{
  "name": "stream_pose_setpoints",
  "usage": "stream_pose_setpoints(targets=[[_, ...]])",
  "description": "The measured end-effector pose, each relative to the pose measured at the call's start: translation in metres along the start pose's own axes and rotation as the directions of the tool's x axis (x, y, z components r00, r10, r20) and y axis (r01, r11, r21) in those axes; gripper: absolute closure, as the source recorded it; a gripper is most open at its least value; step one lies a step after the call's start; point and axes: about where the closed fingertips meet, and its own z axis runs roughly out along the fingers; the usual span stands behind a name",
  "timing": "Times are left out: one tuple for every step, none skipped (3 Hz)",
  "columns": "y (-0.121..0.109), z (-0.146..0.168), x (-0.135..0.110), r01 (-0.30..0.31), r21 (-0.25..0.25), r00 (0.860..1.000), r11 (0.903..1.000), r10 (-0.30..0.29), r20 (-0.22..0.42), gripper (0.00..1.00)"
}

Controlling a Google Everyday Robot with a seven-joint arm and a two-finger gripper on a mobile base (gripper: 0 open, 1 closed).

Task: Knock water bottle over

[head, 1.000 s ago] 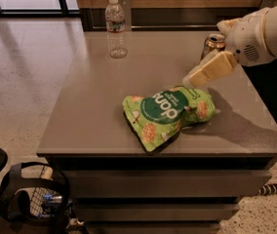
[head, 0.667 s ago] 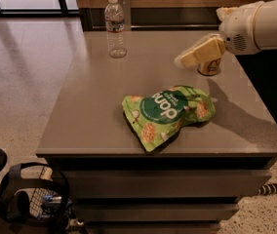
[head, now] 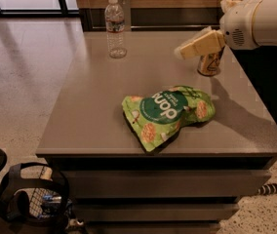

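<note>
Camera view: empty claw far from the bottle, long sweep to plan

Camera view shows the water bottle standing upright near the far left corner of the grey table, cap on, with nothing touching it. The gripper hangs above the table's far right part, pointing left toward the bottle but well apart from it. The claw is wide open and holding nothing. Just behind and below it stands a gold can, partly hidden by the gripper. A green snack bag lies flat in the middle of the table, nearer the camera than the line from gripper to bottle.

The step in hand looks like the approach, and the knock itself is not yet made. To do it well:

- Travel left along the far side of the table, clear of the can at the start and of the bag.
- Press the claw together, so it strikes as one firm wedge.
- Meet the bottle high on its body, near the label or shoulder. A low push would likely slide it upright.
- Push along the table rather than toward the far edge, which is close behind the bottle, so it falls on the top and does not roll off.
</note>
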Motion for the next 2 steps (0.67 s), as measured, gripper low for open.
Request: stream_pose_setpoints(targets=[[-0.007,0.027,-0.008,-0.022,-0.023,0.999,0.9995,0.023,0.03,0.0],[-0.013,0.067,-0.015,-0.041,-0.045,0.998,0.9982,0.043,0.05,0.0]])
